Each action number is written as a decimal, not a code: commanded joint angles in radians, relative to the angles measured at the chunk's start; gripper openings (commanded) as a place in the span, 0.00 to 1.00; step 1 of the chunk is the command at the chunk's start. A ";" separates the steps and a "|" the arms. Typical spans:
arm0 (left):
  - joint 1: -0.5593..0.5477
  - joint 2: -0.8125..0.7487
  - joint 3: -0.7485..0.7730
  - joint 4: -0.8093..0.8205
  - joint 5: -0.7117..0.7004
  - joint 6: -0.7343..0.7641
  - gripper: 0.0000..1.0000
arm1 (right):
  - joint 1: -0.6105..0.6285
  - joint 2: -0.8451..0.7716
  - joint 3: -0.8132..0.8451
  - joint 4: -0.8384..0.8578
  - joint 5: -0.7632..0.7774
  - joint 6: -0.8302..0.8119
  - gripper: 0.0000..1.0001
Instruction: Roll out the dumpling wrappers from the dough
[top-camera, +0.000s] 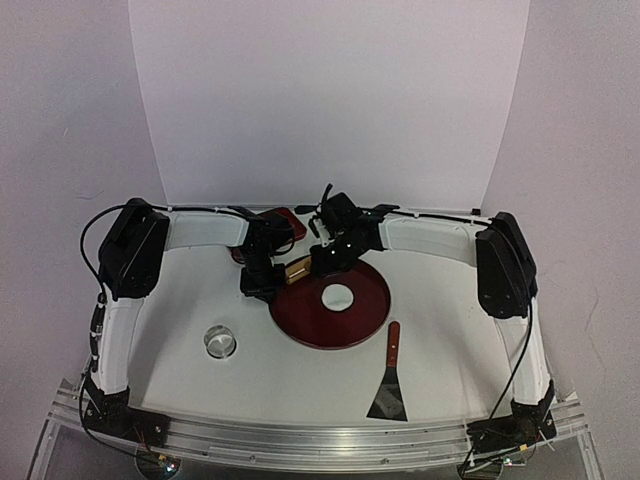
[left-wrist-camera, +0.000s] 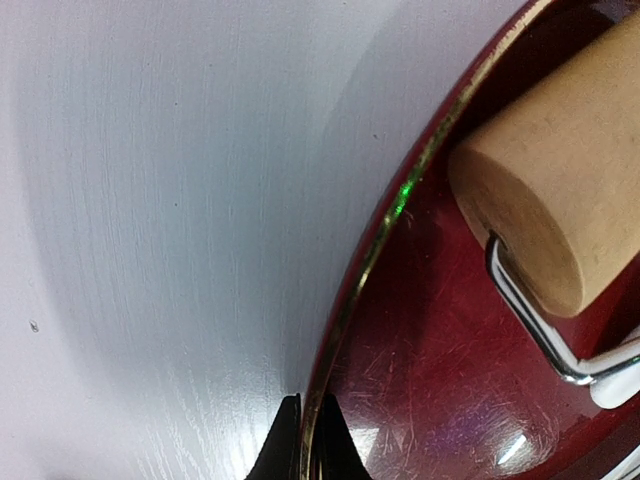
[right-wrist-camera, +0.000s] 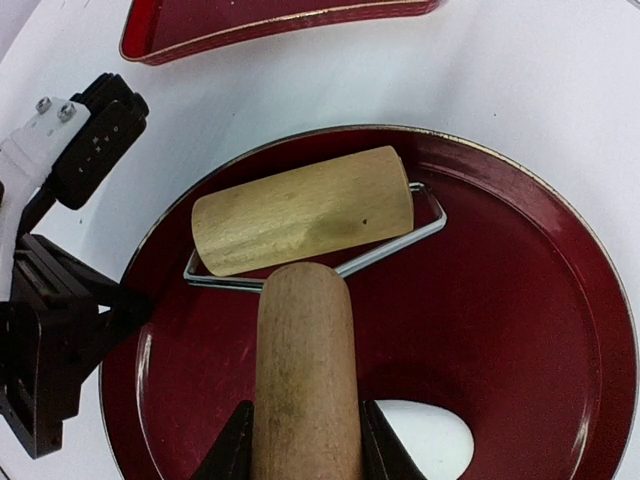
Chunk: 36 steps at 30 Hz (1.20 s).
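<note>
Left gripper (left-wrist-camera: 300, 452) is clamped on the rim of the red tray (left-wrist-camera: 420, 380), evidently to steady it. Right gripper (right-wrist-camera: 305, 440) is closed around the handle of the roller (right-wrist-camera: 300, 210). Its smooth wooden drum rests on the glossy tray floor. 1 flat, roundish white piece of dough (top-camera: 338, 297) lies near tray centre, clear of the drum.

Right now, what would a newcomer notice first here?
The round red tray at the table's centre, a thin round white dumpling wrapper lying on it. The right gripper holds a wooden roller over the tray, while the left gripper pinches the tray's rim.
</note>
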 joint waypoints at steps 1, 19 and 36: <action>0.005 0.072 -0.047 -0.180 -0.108 0.058 0.00 | -0.007 0.137 0.099 -0.496 -0.048 0.020 0.00; 0.003 0.034 -0.080 -0.126 -0.156 0.355 0.00 | -0.002 -0.097 0.407 -0.714 -0.035 -0.059 0.00; 0.004 0.061 -0.070 -0.165 -0.151 0.499 0.00 | 0.001 -0.343 -0.029 -0.545 -0.143 -0.255 0.00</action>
